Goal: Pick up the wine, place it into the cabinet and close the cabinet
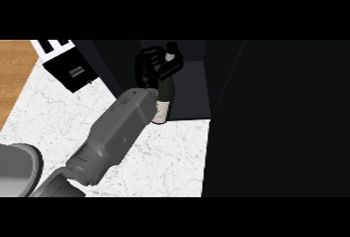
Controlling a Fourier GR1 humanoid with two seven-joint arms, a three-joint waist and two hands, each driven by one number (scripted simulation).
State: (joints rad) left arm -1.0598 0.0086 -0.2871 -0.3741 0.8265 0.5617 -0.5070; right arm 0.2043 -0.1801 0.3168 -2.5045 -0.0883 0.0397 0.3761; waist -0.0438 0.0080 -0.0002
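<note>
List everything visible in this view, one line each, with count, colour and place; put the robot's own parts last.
Dark green glass wine bottle with a pale label: one, held at the open cabinet's mouth, upper centre.
Black cabinet: one, dark interior, top centre.
Black cabinet door: one, open, filling the right side.
White marbled counter top: one, centre and lower left.
Brown wooden strip: one, upper left edge.
Black and white object: one, upper left; cannot tell what it is.
Grey rounded object: one, lower left edge.
Grey forearm: one, running from lower left to centre.
Black hand: one, curled round the bottle; which hand, cannot tell.
</note>
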